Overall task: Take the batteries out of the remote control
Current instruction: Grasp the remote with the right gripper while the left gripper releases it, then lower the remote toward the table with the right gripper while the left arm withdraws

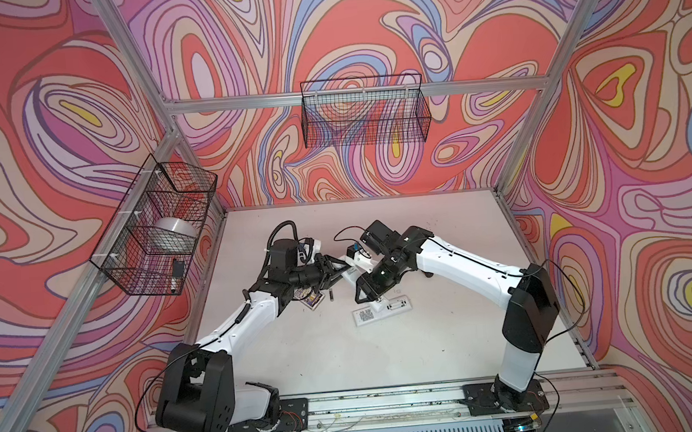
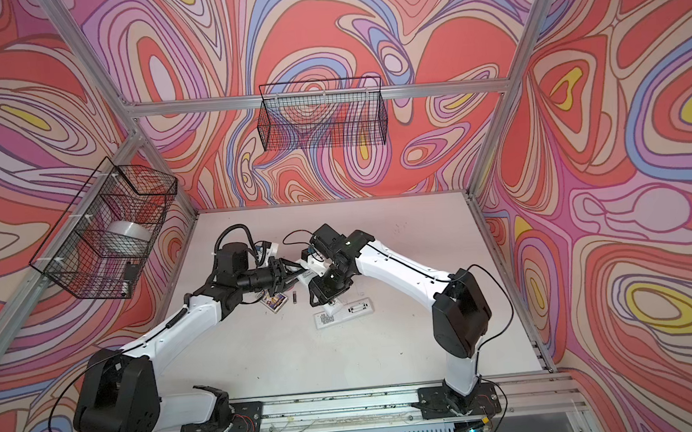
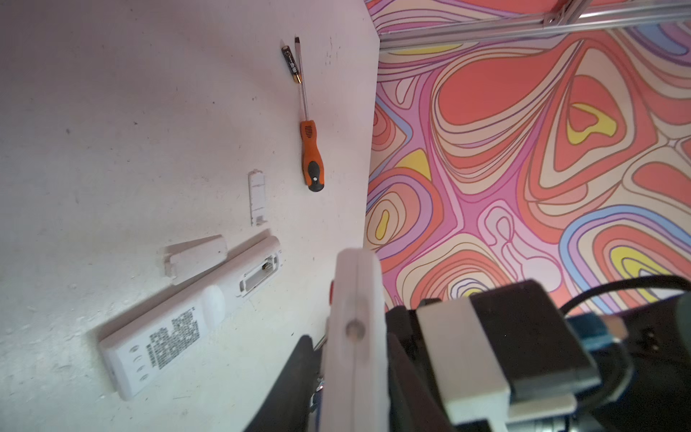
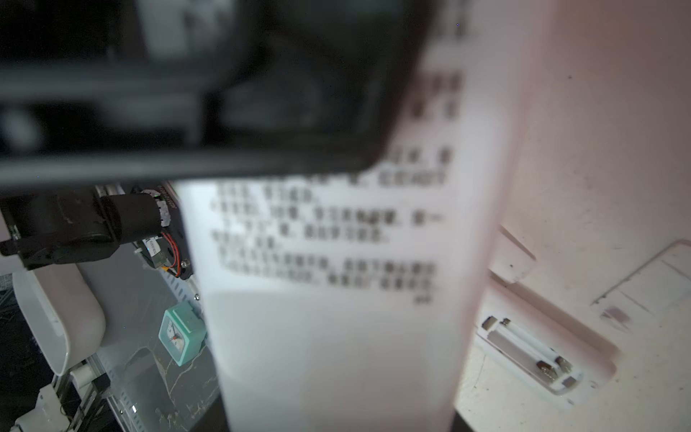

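Observation:
A white remote control (image 3: 355, 291) hangs in the air between both grippers, seen in a top view (image 1: 350, 271). My left gripper (image 3: 349, 344) straddles its thin edge, open, with a narrow gap on one side. My right gripper (image 4: 340, 411) is shut on the remote's other end, whose labelled back (image 4: 336, 232) fills that view. A second white remote (image 1: 380, 309) lies on the table with its battery bay (image 3: 260, 275) empty. One battery (image 1: 331, 296) lies below the left gripper. Another battery (image 3: 291, 63) lies by the screwdriver's tip.
An orange-and-black screwdriver (image 3: 312, 157) lies under the right arm. Two white bay covers (image 3: 196, 258) (image 3: 257, 198) lie beside the second remote. A small colourful pack (image 1: 312, 298) sits under the left wrist. Wire baskets hang on the left wall (image 1: 157, 226) and back wall (image 1: 364, 111).

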